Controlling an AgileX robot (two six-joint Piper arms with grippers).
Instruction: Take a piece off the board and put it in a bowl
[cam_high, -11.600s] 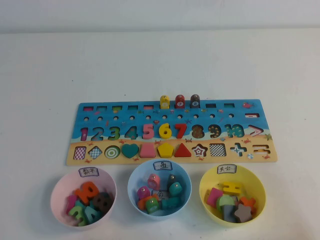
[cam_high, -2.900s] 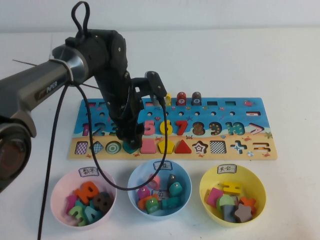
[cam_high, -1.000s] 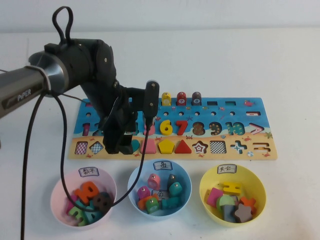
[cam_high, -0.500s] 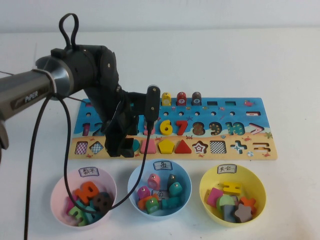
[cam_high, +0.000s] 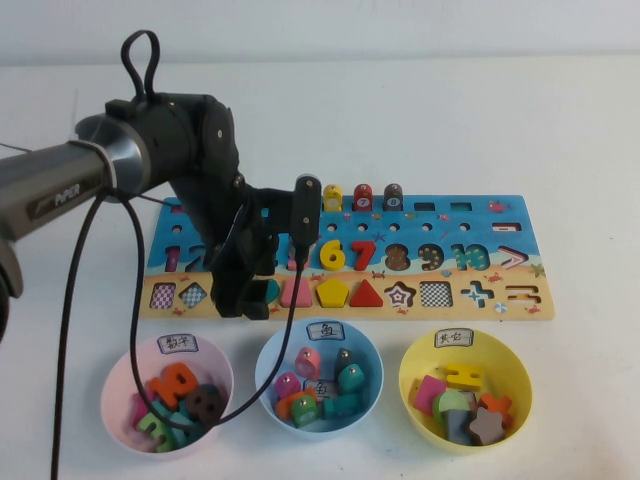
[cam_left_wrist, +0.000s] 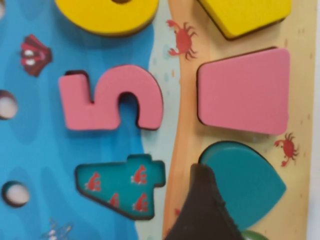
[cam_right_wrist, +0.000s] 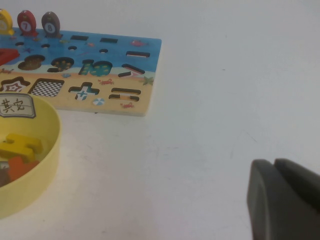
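Note:
The teal heart piece (cam_left_wrist: 250, 182) lies in its slot on the sandy strip of the board (cam_high: 500, 300), next to the pink trapezoid (cam_left_wrist: 245, 92). My left gripper (cam_high: 246, 300) is down on the board over the heart (cam_high: 270, 291), open. One dark finger (cam_left_wrist: 202, 212) rests at the heart's lobed edge; the other finger is out of the wrist view. The yellow bowl (cam_high: 465, 390) stands at the front right with several pieces in it. My right gripper (cam_right_wrist: 282, 200) is shut and hovers over bare table to the right of the board, outside the high view.
A pink bowl (cam_high: 167, 393) and a light blue bowl (cam_high: 319, 375) with pieces stand in front of the board. Three pegs (cam_high: 361, 198) stick up on its far edge. A black cable (cam_high: 120, 330) from the left arm hangs over the pink bowl.
The left gripper has come into view and down onto the board at the heart. The heart stays in its slot.

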